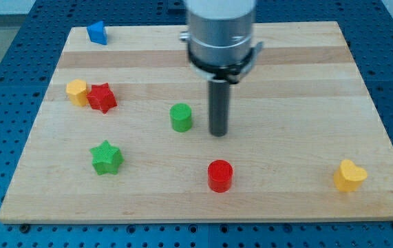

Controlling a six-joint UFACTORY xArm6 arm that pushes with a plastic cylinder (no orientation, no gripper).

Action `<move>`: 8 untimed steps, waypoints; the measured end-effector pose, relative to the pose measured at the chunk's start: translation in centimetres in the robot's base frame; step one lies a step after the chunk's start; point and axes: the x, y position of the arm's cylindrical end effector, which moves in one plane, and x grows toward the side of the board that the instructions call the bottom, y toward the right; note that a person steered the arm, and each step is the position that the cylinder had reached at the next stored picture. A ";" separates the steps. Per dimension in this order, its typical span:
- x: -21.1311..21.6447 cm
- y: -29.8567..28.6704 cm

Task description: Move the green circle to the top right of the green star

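Closing on the green circle [181, 118], my tip [219, 133] (bare rod, no jaws) sits just right, seemingly untouching; green star [106, 158] lies lower-left.

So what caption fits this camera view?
My tip rests just right of the green circle, green star at lower left.

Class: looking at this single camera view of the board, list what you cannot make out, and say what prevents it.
- Arm above the metal collar: cut off by the view's top edge.
- Yellow block at the view's left: partly covered by the red star, shape unclear.
- My tip: gap to the green circle unjudgeable from one view.
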 end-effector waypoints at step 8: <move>0.7 -6.0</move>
